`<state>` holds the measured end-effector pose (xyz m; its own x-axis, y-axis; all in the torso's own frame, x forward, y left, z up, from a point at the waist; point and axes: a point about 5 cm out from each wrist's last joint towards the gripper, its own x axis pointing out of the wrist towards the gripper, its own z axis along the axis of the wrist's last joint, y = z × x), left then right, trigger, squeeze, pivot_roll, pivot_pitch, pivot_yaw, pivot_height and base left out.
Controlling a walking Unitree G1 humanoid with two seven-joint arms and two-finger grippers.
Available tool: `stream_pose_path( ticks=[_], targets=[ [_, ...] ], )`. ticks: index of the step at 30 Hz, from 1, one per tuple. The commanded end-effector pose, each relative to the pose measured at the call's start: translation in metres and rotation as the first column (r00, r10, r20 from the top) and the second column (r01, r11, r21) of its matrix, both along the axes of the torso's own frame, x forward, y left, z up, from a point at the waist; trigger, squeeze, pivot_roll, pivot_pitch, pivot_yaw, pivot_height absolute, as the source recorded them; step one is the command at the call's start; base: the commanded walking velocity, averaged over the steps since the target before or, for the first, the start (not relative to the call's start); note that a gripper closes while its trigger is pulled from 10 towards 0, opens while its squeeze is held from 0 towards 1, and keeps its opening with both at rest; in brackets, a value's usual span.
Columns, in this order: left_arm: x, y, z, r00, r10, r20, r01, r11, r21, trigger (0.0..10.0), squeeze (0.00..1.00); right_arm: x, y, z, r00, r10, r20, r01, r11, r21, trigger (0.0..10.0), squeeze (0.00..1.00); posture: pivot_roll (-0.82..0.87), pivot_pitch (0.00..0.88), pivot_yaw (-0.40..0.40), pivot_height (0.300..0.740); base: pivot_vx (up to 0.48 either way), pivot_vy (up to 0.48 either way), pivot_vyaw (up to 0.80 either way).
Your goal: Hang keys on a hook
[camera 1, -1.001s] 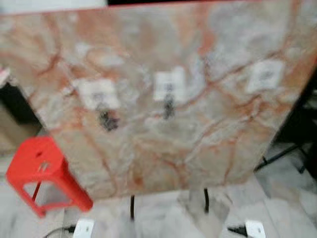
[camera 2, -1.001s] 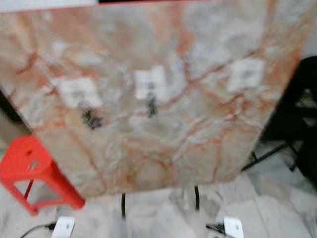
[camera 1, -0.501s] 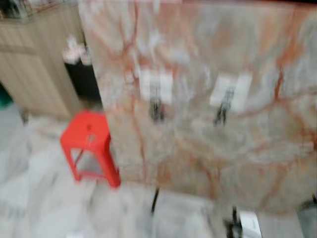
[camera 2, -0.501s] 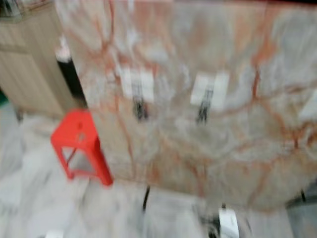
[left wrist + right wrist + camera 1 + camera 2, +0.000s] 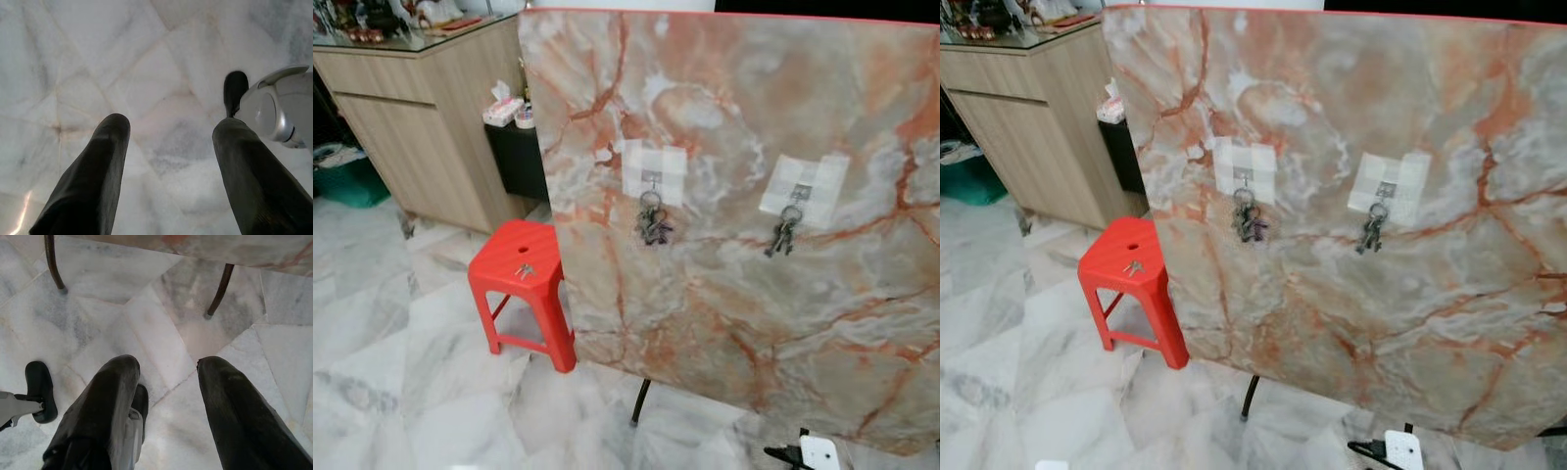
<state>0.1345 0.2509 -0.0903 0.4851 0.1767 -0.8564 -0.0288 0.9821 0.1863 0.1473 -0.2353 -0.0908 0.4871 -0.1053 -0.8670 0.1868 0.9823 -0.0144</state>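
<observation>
L gripper (image 5: 168,132) hangs idle, pointing down at the marble floor (image 5: 98,58); its two black fingers stand apart w/ nothing between, only pale veined tile under them. Beside one finger is the robot's silver-and-black foot (image 5: 266,105).

R gripper (image 5: 166,372) also points down at the floor, fingers spread & empty. Past its fingertips two thin dark stand legs (image 5: 220,286) come down to the tile from the lower edge of the marble board (image 5: 195,245). By the other finger there's a black-and-silver foot part (image 5: 39,391).

Well above and ahead of both grippers, seen from the head cam: a big pink/orange-veined marble board (image 5: 734,294) stands upright on those thin legs. Two white adhesive hook pads on it. The hook (image 5: 651,178) nearer the L side carries a dark bunch of keys (image 5: 652,225) on a ring; the 2nd hook (image 5: 800,191), twd the R side, carries another key bunch (image 5: 782,235).

L of the board & touching or just beside its edge: a red plastic stool (image 5: 524,284) w/ a small set of keys (image 5: 522,270) lying on its seat. Further L, a wooden cabinet (image 5: 421,127) w/ glass top; a tissue pack (image 5: 502,108) on a black shelf next to it. A white part of the robot's R arm shows below the board's R end.
</observation>
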Motion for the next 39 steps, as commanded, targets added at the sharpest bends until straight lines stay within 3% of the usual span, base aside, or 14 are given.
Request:
stream_pose_path(
  ticks=[1,10,17,29,39],
  targets=[
    [-0.0018,0.0036,0.0002,1.0,-0.004,-0.014,0.004,1.0,0.015,10.0,0.0,0.003,0.0035,0.0002,1.0,-0.012,0.008,0.011,1.0,0.007,10.0,0.0,0.02,0.0,0.024,0.74,0.0,0.48,0.0],
    [-0.0013,0.0043,0.0004,1.0,0.008,-0.018,-0.007,1.0,0.012,10.0,0.0,0.0031,0.0024,0.0005,1.0,-0.015,0.006,0.015,1.0,0.001,10.0,0.0,0.02,0.0,0.02,0.74,0.0,0.48,0.0],
    [0.0004,0.0065,0.0016,0.999,0.037,-0.008,-0.037,0.999,0.001,10.0,0.0,0.0069,0.0037,0.002,0.991,0.132,-0.011,-0.132,0.991,-0.02,10.0,0.0,0.01,0.0,0.014,0.74,0.0,0.48,0.0],
    [0.0011,0.0059,0.0018,0.999,0.044,-0.001,-0.044,0.999,-0.011,10.0,0.0,0.0046,0.0024,0.001,1.0,-0.03,0.009,0.03,0.999,0.015,10.0,0.0,0.0,0.0,0.015,0.74,0.0,0.48,0.0],
    [0.0002,0.0063,0.0016,0.999,0.054,-0.001,-0.054,0.998,-0.017,10.0,0.0,0.0044,0.0019,0.001,0.999,-0.037,0.01,0.037,0.999,0.012,10.0,0.0,0.01,0.0,0.009,0.74,0.0,0.48,0.0]
  ],
)
